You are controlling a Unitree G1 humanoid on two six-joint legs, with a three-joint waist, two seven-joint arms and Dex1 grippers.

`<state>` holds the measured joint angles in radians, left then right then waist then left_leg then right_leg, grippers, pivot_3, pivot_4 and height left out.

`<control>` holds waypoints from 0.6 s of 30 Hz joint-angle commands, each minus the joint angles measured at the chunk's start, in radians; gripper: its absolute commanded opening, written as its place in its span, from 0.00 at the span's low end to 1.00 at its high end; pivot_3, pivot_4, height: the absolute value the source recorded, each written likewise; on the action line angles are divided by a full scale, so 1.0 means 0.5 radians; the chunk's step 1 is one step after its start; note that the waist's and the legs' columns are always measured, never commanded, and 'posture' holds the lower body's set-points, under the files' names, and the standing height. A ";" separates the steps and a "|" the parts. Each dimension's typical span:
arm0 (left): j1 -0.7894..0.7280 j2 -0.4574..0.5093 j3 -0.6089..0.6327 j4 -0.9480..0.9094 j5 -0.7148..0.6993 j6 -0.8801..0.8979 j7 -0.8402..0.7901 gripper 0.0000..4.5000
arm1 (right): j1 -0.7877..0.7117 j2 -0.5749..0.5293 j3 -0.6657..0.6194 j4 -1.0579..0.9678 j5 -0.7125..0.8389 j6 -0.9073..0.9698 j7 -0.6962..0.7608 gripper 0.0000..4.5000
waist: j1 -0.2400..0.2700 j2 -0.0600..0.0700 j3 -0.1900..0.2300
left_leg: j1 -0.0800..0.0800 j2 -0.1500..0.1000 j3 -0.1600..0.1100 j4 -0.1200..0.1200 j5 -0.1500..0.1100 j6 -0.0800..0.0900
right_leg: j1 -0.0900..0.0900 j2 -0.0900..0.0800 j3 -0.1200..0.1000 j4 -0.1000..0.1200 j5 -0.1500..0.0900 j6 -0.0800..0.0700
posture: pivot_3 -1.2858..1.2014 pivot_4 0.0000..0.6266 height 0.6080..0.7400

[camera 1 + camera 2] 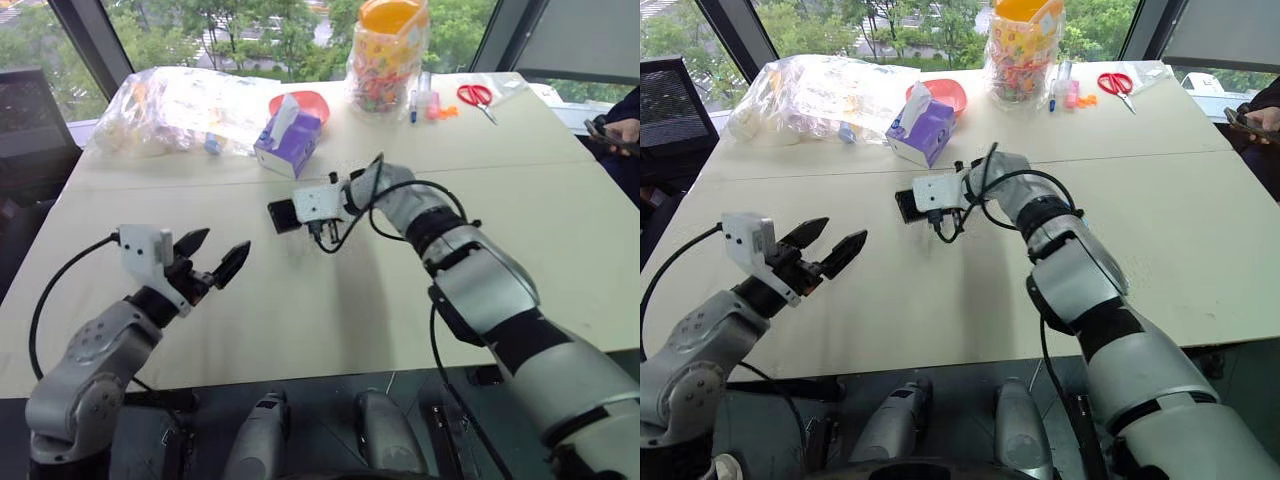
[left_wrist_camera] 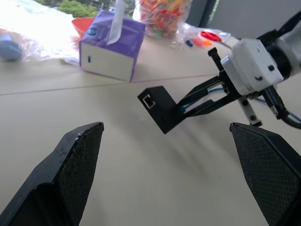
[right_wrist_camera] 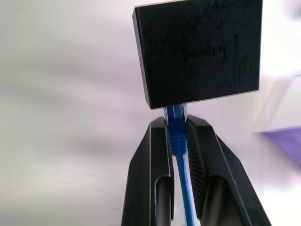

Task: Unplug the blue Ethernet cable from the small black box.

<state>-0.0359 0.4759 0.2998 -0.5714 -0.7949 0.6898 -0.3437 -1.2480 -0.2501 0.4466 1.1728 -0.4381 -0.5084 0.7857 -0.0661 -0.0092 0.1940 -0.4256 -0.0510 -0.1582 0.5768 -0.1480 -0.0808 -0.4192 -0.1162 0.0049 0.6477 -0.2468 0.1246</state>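
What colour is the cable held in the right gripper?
Bright blue cable; clearest in the right wrist view.

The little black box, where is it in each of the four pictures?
Left eye view: the small black box sits mid-table, just left of the right gripper.
Right eye view: the box is mid-table, below the purple tissue box.
Left wrist view: the box is central, lifted off the table.
Right wrist view: the box is at the top, with the blue Ethernet cable plugged in.
Shared landmark: the purple tissue box.
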 commanded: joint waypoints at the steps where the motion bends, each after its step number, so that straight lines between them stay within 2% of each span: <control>1: -0.185 0.070 -0.005 0.111 -0.109 0.056 -0.109 1.00 | 0.216 -0.151 -0.067 -0.463 -0.048 -0.261 -0.371 0.02 | 0.004 0.000 0.000 | 0.000 0.000 0.000 0.000 0.000 0.000 | 0.000 0.000 0.000 0.000 0.000 0.001 | 0.52 0.24 0.91; 4: -0.375 0.092 -0.035 0.258 -0.163 0.102 -0.176 1.00 | 0.470 -0.312 -0.070 -0.926 -0.254 -0.341 -0.710 0.02 | 0.012 -0.001 0.000 | 0.000 -0.001 0.001 0.001 0.000 0.000 | 0.001 0.000 0.002 0.000 -0.001 0.002 | 0.52 0.24 0.91; 6: -0.463 0.106 -0.059 0.336 -0.160 0.120 -0.224 1.00 | 0.603 -0.366 -0.090 -1.177 -0.335 -0.271 -0.808 0.02 | 0.009 -0.001 0.001 | 0.000 -0.001 0.002 0.001 0.001 0.000 | 0.000 0.000 0.003 0.000 0.000 0.002 | 0.52 0.24 0.91; 11: -0.686 0.136 -0.198 0.566 -0.043 0.107 -0.352 1.00 | 0.877 -0.393 -0.165 -1.724 -0.417 -0.049 -0.895 0.02 | 0.006 -0.002 0.001 | 0.002 0.000 0.007 0.001 0.001 0.000 | 0.001 0.000 0.008 0.001 0.000 0.003 | 0.52 0.24 0.91; 18: -0.837 0.147 -0.307 0.718 0.057 0.080 -0.523 1.00 | 0.978 -0.385 -0.123 -1.974 -0.498 0.086 -0.895 0.02 | 0.028 -0.003 0.001 | 0.002 -0.001 0.011 0.003 0.001 0.000 | 0.001 0.000 0.012 0.000 -0.001 0.002 | 0.52 0.24 0.91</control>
<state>-0.4354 0.5390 0.1399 -0.2030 -0.7736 0.7533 -0.5812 -0.7545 -0.4481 0.3972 0.2328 -0.6845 -0.4723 0.3506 -0.0522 -0.0106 0.1943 -0.4246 -0.0512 -0.1526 0.5784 -0.1476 -0.0808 -0.4187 -0.1162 0.0112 0.6474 -0.2471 0.1255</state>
